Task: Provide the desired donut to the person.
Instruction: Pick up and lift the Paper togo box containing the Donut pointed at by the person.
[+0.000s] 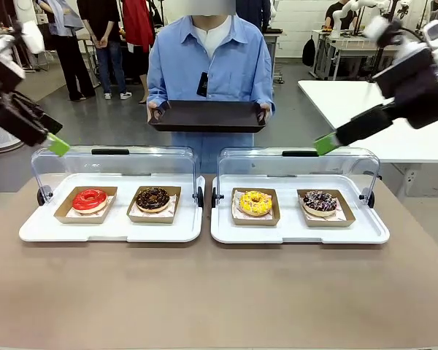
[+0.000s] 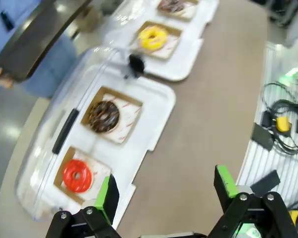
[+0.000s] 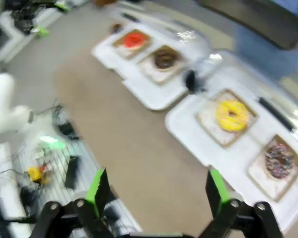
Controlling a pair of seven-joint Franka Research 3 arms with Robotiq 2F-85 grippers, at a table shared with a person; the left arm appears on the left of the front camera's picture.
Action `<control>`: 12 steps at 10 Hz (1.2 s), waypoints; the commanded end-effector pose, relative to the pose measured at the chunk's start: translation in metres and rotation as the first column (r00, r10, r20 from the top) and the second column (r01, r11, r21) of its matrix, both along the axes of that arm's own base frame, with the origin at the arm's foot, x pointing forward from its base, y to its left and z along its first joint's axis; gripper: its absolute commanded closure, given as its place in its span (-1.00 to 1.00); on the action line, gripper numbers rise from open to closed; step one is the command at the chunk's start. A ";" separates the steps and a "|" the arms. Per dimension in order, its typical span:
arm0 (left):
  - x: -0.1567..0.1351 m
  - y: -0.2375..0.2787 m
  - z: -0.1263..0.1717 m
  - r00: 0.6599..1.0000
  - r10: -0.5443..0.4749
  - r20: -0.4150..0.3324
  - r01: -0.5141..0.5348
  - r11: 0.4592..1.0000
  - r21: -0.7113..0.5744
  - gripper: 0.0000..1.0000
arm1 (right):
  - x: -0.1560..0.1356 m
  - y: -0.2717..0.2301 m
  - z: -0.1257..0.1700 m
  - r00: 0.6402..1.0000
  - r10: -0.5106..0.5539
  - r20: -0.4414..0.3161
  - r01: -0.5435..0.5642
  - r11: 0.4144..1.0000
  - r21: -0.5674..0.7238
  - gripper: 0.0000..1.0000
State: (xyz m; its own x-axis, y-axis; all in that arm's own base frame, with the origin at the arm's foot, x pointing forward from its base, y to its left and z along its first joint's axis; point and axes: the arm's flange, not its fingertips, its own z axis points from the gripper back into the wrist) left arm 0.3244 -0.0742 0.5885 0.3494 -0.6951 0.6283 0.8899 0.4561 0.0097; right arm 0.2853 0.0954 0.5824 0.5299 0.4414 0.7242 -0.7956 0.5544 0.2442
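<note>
Four donuts sit in cardboard trays under two clear-lidded white cases: a red one [image 1: 89,199] [image 2: 77,175] [image 3: 133,39], a chocolate one [image 1: 152,198] [image 2: 103,116] [image 3: 164,59], a yellow one [image 1: 255,203] [image 2: 153,37] [image 3: 232,115] and a dark sprinkled one [image 1: 320,202] [image 3: 279,161]. The person [image 1: 209,58] in a light blue shirt stands at the far side holding a black tray [image 1: 207,116] with both hands. My left gripper [image 1: 58,144] [image 2: 164,193] hangs open high above the left case. Above the right case my right gripper [image 1: 325,144] [image 3: 159,186] is raised, also open and empty.
The left white case [image 1: 109,230] and right white case [image 1: 299,232] stand side by side at mid table, lids tilted back. Bare brown tabletop lies in front of them. Cables and a grey rack [image 2: 283,129] lie beside the table. Bystanders stand in the background.
</note>
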 end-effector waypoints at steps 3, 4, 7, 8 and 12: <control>-0.006 0.069 0.007 0.963 -0.262 0.063 0.269 0.935 -0.231 -1.00 | 0.000 -0.082 0.004 0.983 0.166 -0.078 -0.162 0.985 0.052 -1.00; -0.009 0.087 0.003 0.963 -0.250 0.101 0.267 0.930 -0.251 -1.00 | -0.007 -0.095 0.002 0.975 0.217 -0.050 -0.216 0.976 0.027 -1.00; -0.010 0.128 -0.014 0.973 -0.209 0.100 0.229 0.929 -0.290 -1.00 | -0.023 -0.139 -0.004 0.978 0.208 0.001 -0.208 0.978 0.021 -1.00; -0.013 0.135 -0.017 0.976 -0.196 0.096 0.216 0.935 -0.281 -1.00 | -0.029 -0.157 -0.005 0.978 0.204 0.043 -0.207 0.977 0.055 -1.00; -0.020 0.153 -0.022 0.972 -0.196 0.129 0.224 0.937 -0.269 -1.00 | -0.031 -0.201 -0.013 0.928 0.279 0.249 -0.338 0.910 0.239 -1.00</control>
